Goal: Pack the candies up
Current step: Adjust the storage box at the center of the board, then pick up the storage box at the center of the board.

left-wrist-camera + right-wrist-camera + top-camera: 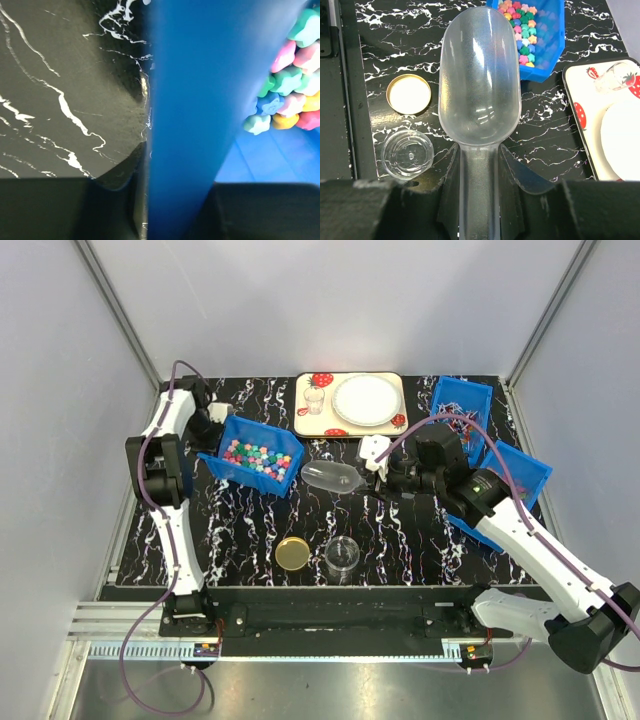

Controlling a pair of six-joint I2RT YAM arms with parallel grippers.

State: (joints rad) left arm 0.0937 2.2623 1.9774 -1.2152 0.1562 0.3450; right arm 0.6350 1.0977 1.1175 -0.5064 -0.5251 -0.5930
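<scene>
The candies [258, 457] [292, 85] [525, 30], small bright star-shaped sweets, lie in a blue bin [284, 446] at the back left. My left gripper [212, 430] [172, 170] straddles that bin's left wall [200, 100]. One finger is outside and one inside, and a wide stretch of table shows beside the outer finger. My right gripper [378, 472] [479, 150] is shut on the handle of a clear plastic scoop [332, 478] [480, 75]. The scoop is empty and points toward the bin [540, 75].
A clear open jar [342, 555] [407, 152] and its gold lid [293, 553] [410, 93] sit near the front edge. A strawberry-print tray [300, 405] with a white plate [366, 400] and a small glass [315, 400] is at the back. Two more blue bins [460, 405] [520, 472] stand at the right.
</scene>
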